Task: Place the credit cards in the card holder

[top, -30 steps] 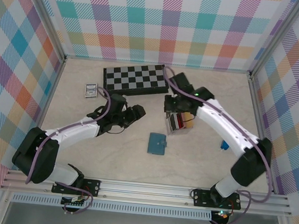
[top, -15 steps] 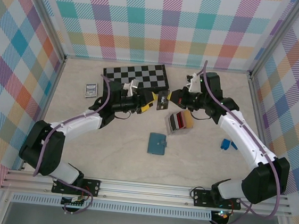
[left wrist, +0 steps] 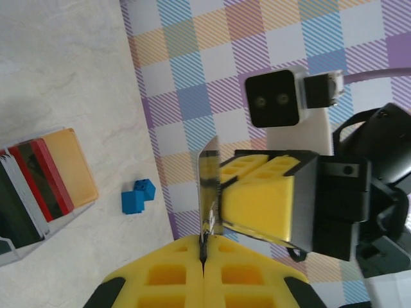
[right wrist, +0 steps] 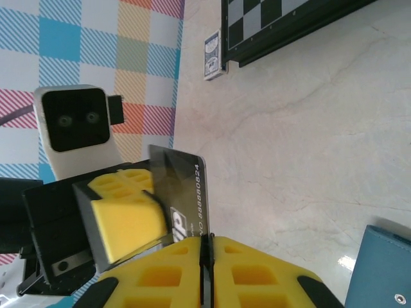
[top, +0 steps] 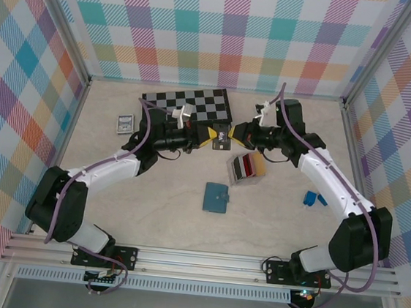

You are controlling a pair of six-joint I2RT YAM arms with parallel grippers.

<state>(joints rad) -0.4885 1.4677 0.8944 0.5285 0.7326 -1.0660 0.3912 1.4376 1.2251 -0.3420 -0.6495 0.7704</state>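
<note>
The left gripper (top: 209, 137) is clamped on one long edge of a dark credit card (top: 222, 137), held in the air just in front of the chessboard (top: 188, 106). The right gripper (top: 235, 136) looks pinched on the other long edge, so the card's short axis runs across between them. The teal card holder (top: 216, 197) lies flat and closed on the worktop (top: 148, 207), straight back towards the bases and about equally near either arm. The other cards (top: 247, 164) stand in a grey box (top: 230, 170) beside it

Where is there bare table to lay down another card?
Free: the wide strip between card holder and near edge, and the patch between it and the blue blocks. Crowded: between chessboard and grey box, where left claw and right claw meet.
</note>
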